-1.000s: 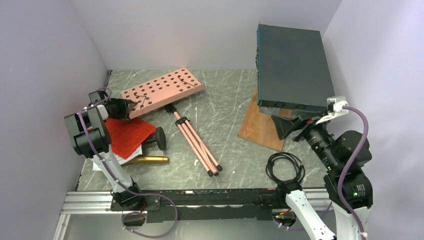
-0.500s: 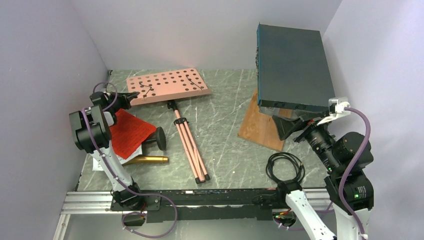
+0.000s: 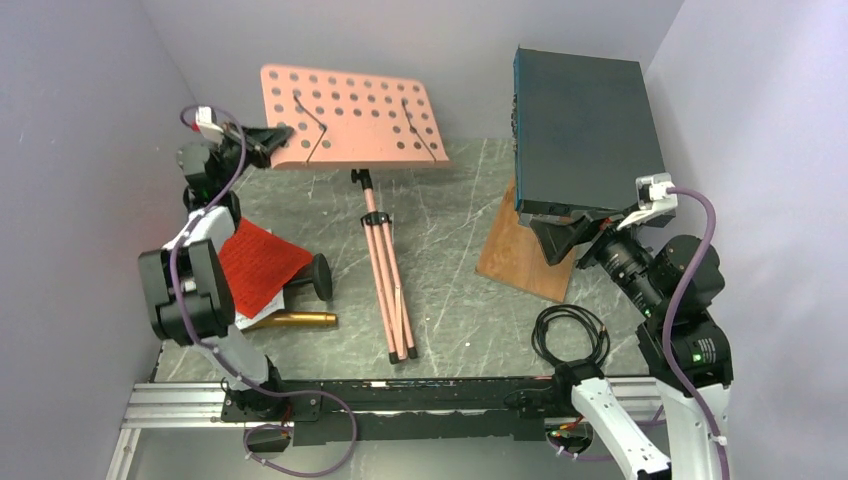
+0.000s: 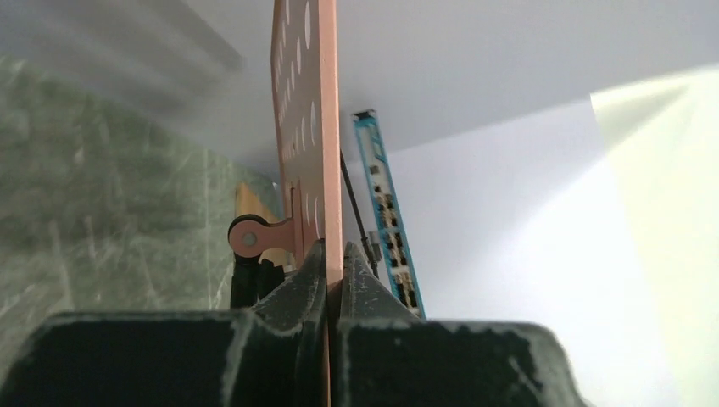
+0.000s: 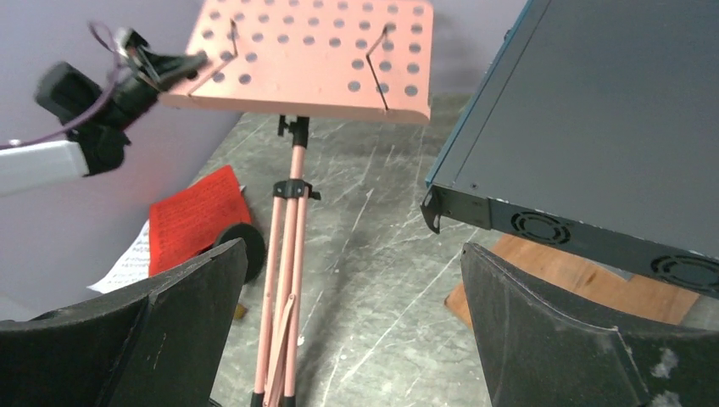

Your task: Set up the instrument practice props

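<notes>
Left lying at the near left of the desk [image 3: 450,250], just as a second ago: gold microphone [image 3: 300,319], small black mic stand [image 3: 320,277] apparently on its side, red and white music sheets [image 3: 258,265] close beside it. Likewise untouched at the near right, a black cable coil [image 3: 571,335].

Swung up within the last second from flat on the desk: pink music stand [image 3: 350,118], now carried high by its perforated tray. Tripod legs [image 3: 390,290] still folded together, slanting down toward the near edge, feet seemingly resting on the desk.

Clenched on the tray's left edge, left gripper [image 4: 333,271], pinching the thin plate from both sides in the wrist view. Shut on it only moments back, then hoisted toward the rear wall.

Spread wide and grasping nothing, right gripper [image 5: 352,248], hovering before the dark teal box [image 3: 585,130] propped on its wooden board [image 3: 520,255], looking toward the stand's pole.

Read as the opening step only: stand lifted but not yet standing. Legs yet to be spread, probably work for the free right gripper. Sheets and microphone yet to be placed. Some risk of swing or slip, with so thin an edge pinched far from the pole.
</notes>
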Action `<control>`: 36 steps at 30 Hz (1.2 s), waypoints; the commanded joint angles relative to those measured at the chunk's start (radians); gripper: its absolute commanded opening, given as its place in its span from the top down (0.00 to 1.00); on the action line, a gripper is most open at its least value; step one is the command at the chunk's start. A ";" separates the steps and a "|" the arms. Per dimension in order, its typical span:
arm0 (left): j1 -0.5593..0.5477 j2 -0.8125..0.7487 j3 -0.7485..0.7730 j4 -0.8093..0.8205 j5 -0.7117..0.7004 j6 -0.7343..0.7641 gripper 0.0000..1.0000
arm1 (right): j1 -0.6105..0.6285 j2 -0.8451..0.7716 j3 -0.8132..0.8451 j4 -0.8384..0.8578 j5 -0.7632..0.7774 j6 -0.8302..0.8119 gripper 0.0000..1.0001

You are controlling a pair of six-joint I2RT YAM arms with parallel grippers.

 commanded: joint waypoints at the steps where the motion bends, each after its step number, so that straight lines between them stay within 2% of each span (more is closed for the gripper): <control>1: -0.006 -0.300 0.213 0.047 -0.002 0.086 1.00 | -0.004 0.043 0.012 0.092 -0.044 0.046 0.00; 4: -0.015 -0.388 0.266 -0.100 0.001 0.187 1.00 | -0.004 0.093 0.040 0.128 -0.057 0.084 0.00; 8: -0.024 -0.458 0.257 -0.130 0.007 0.207 1.00 | -0.003 0.211 0.122 0.198 -0.112 0.141 0.00; 12: -0.024 -0.480 0.195 0.038 0.015 0.080 1.00 | -0.003 0.330 0.178 0.307 -0.171 0.179 0.00; 16: -0.024 -0.504 0.145 0.209 0.018 -0.045 1.00 | -0.003 0.443 0.240 0.351 -0.174 0.147 0.00; 21: -0.024 -0.562 0.103 0.244 0.033 -0.081 1.00 | -0.004 0.576 0.368 0.295 -0.204 0.040 0.00; 26: -0.027 -0.574 0.108 0.380 0.040 -0.179 1.00 | -0.009 0.669 0.439 0.286 -0.339 -0.022 0.00; 33: -0.026 -0.589 0.159 0.488 0.038 -0.268 1.00 | -0.028 0.732 0.485 0.297 -0.349 0.041 0.00; 36: -0.027 -0.586 0.159 0.523 0.014 -0.301 1.00 | -0.055 0.721 0.448 0.366 -0.419 0.091 0.00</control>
